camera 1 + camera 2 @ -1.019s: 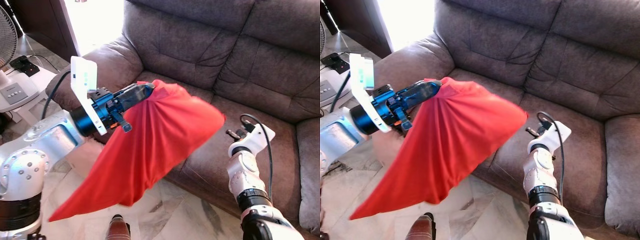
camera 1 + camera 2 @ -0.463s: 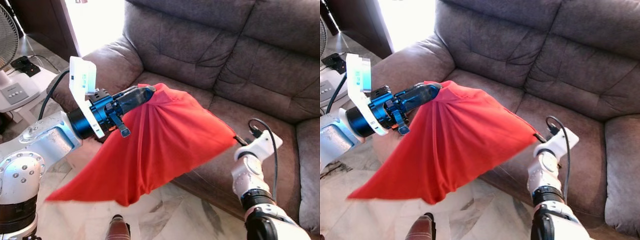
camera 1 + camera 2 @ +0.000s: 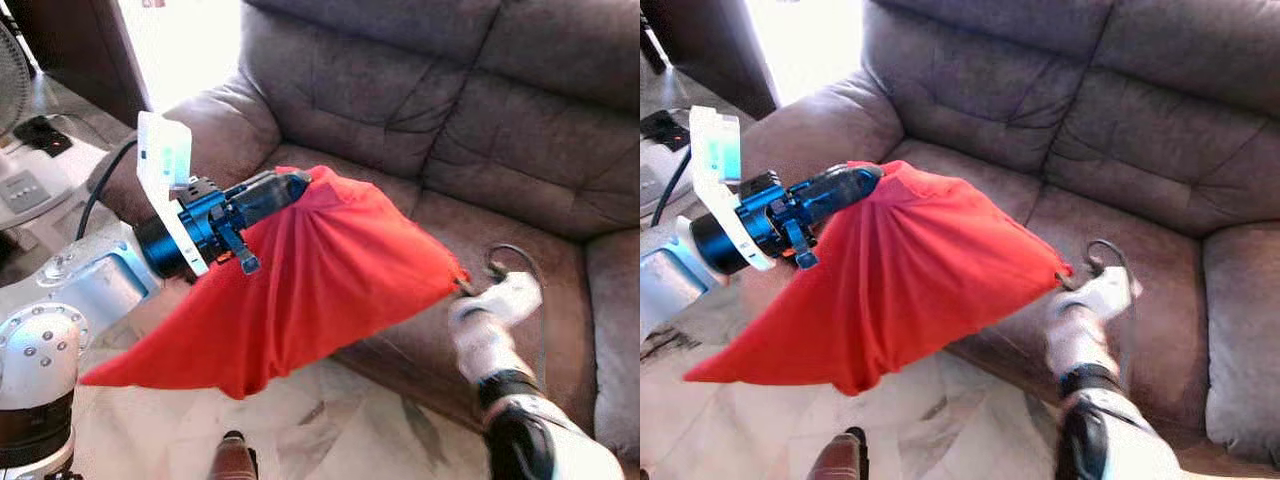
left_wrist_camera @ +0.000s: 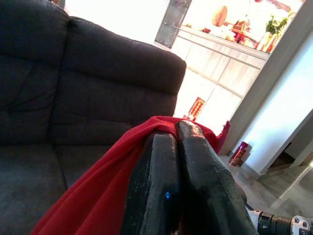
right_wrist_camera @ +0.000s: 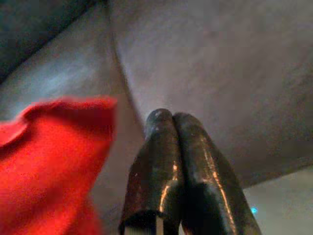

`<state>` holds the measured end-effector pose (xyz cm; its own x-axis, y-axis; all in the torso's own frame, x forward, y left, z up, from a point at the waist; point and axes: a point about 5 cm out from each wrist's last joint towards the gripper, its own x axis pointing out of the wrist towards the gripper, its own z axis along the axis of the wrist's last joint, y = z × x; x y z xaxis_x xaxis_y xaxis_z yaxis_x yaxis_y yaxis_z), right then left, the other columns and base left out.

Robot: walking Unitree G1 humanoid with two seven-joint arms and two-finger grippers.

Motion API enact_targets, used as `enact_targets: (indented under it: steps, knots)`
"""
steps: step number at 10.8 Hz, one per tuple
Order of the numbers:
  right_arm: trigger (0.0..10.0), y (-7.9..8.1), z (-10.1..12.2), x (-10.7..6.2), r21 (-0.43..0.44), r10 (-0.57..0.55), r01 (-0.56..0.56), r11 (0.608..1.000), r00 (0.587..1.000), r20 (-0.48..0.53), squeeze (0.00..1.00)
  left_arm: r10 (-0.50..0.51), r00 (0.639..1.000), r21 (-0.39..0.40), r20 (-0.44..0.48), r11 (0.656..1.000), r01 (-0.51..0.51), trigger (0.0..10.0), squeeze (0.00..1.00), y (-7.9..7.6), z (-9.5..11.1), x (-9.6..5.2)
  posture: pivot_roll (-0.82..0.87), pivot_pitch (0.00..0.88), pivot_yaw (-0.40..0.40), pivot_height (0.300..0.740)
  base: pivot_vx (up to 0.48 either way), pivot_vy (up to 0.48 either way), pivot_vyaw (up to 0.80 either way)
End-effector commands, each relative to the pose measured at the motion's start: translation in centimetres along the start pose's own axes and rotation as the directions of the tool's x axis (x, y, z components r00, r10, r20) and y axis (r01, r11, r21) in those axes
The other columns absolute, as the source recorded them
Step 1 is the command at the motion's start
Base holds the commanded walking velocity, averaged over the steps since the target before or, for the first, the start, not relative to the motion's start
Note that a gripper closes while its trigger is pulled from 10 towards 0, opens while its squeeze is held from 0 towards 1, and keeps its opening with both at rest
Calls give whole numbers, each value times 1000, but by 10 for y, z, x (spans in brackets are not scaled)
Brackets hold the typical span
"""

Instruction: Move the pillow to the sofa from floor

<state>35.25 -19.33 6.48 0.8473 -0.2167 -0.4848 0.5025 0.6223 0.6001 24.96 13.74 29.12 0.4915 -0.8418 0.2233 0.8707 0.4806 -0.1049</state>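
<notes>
**Pillow held by one corner above the seat edge**

Watching the left gripper [image 3: 292,185] at centre frame, I see it clenched on one bunched corner of the red pillow [image 3: 310,280]; most of it hangs lower left, over the floor, short of the sofa [image 3: 480,130]; the fabric could slip; the right gripper [image 5: 172,128], pressed closed and empty, sits just beside its far corner.

The pillow [image 3: 300,290] hangs mid-frame, before the sofa [image 3: 480,150] that spans the upper right. The left gripper [image 3: 290,185] pinches its top corner; the right gripper [image 3: 470,285], blurred, seems just beside its right corner.
</notes>
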Motion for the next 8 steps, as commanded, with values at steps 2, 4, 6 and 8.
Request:
enact_targets:
  steps: [2, 4, 6, 8]
  knots:
    - [0, -1, -1, 1, 99, -1, 5, 995, 999, -42, 0, -93, 990, 104, 107, 991, 82, 10000, 0, -20, 23, -2, 225, 170, -118, 730, 0, 0, 0]
    - [0, 0, 2, 2, 113, 19, -12, 993, 998, -58, 0, -83, 989, 102, 120, 992, 71, 10000, 0, -20, 23, -1, 215, 179, -133, 730, 0, 0, 0]
    - [0, 0, 1, 2, 144, 35, -24, 989, 997, -73, 0, -81, 989, 99, 121, 993, 70, 10000, 0, -21, 23, -1, 213, 181, -135, 730, 0, 0, 0]
    - [0, 0, 0, 2, 171, 46, -32, 985, 996, -82, 0, -78, 989, 97, 122, 993, 66, 10000, 0, -20, 23, -1, 209, 187, -137, 730, 0, 0, 0]
